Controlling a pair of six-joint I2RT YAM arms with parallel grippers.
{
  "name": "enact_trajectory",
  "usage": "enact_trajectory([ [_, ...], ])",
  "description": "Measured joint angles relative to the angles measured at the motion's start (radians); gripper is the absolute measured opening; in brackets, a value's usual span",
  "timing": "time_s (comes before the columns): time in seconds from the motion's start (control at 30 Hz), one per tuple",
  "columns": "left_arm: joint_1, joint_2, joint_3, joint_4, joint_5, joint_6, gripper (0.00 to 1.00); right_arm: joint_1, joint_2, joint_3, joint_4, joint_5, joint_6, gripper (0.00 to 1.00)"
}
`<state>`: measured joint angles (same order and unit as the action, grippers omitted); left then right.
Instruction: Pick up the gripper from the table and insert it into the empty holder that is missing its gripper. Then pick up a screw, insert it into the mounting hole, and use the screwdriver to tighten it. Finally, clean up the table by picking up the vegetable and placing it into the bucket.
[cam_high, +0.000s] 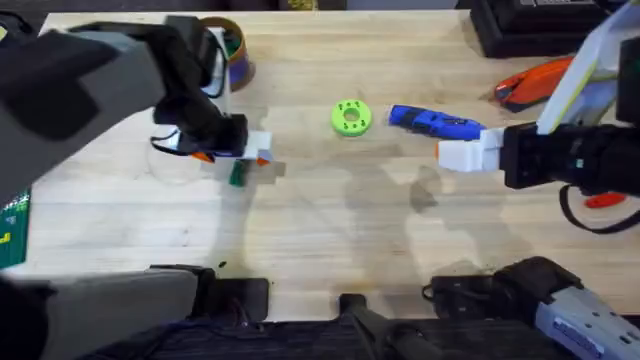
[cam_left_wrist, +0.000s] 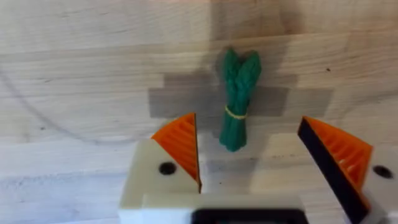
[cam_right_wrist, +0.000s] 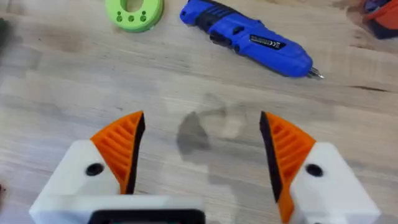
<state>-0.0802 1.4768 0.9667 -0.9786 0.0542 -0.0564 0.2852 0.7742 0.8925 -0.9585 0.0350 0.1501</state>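
On the wooden table (cam_high: 330, 230), toward its left half, the left gripper (cam_high: 232, 152) is seen lowered over the vegetable (cam_high: 238, 174), a slim dark-green bundle tied with a thin yellowish band. From the left wrist camera, the vegetable (cam_left_wrist: 237, 99) is shown lying flat on the wood ahead of the left gripper (cam_left_wrist: 258, 155), whose orange ribbed fingers (cam_left_wrist: 180, 146) are spread wide apart; the stalk end reaches into the gap between them, and no contact with either pad can be made out. At the back left of the table, the bucket (cam_high: 232, 48) is partly hidden behind the left arm, with its tan rim and blue-purple band visible. Near the table's centre, a lime-green disc (cam_high: 350, 117) with holes is set, and just to its right a blue electric screwdriver (cam_high: 435, 122) is laid on its side. To the right, the right gripper (cam_high: 462, 155) is held above bare wood near the screwdriver, and from its wrist camera the right gripper (cam_right_wrist: 202, 155) is shown with its orange pads parted and nothing between them
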Motion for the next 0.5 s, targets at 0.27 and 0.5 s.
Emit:
enact_trajectory([
  [0.27,-0.019,0.131,-0.001,0.016,-0.026,0.007,0.958,0.0,0.0,0.0,-0.007,0.0,0.0,0.991],
  [0.5,-0.019,0.139,-0.002,0.038,-0.037,0.018,0.45,0.0,0.0,0.0,-0.008,0.0,0.0,0.991],
])
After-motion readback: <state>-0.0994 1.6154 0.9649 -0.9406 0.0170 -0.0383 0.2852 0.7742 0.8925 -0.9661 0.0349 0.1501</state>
